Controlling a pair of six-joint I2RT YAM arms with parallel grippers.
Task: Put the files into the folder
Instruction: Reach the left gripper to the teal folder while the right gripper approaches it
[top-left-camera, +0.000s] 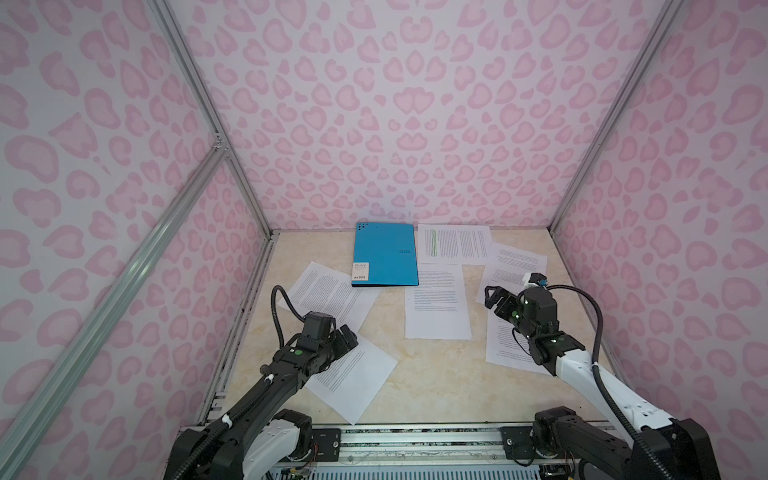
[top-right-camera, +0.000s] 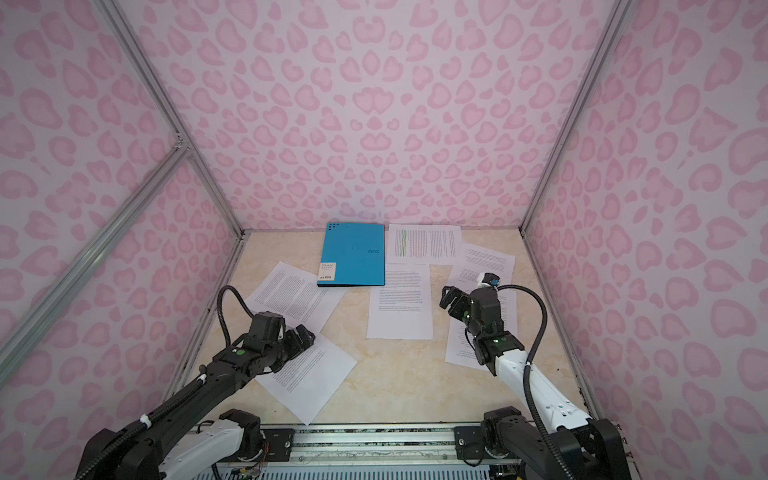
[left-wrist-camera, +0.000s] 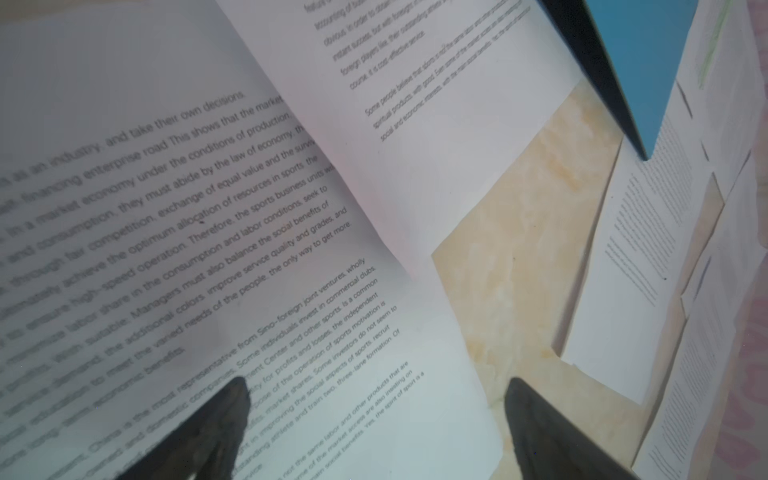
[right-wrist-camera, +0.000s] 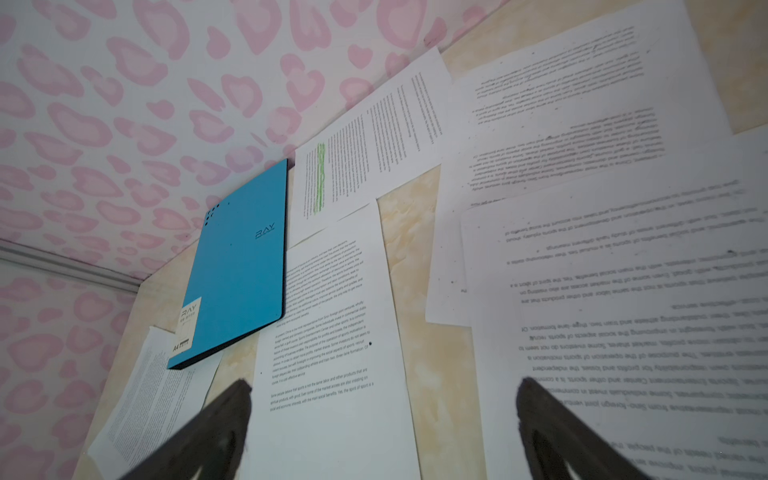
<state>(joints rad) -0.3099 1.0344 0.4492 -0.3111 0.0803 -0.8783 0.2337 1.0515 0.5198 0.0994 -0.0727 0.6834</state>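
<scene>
- pink leopard-print walls (top-left-camera: 395, 104) close the cell on three sides.
- the beige marbled table (top-left-camera: 436, 374) carries everything.
- the files (top-left-camera: 438, 307) lie loose and flat around the table, all outside the folder: two overlap at the left, one lies in the middle, and the others are on the right. in the left wrist view we read "and take their own decisions" and "in a market economy" on the near left sheet (left-wrist-camera: 208, 249).
- the sheet with green highlighted lines (top-left-camera: 455, 243) lies at the back wall, just beside the folder's right edge.
- the folder (top-left-camera: 384, 253) lies closed, blue side up, at the far middle of the table; its near left corner rests on a left sheet.
- the left gripper (top-left-camera: 347, 334) hovers over the near left sheet, fingers spread wide, nothing between them.
- the right gripper (top-left-camera: 494, 297) hangs above the right sheets, fingers likewise spread and empty.
- the folder's white label (right-wrist-camera: 189, 322) reads "RAY" and "A4"; "RAY" is also printed on the cover.
</scene>
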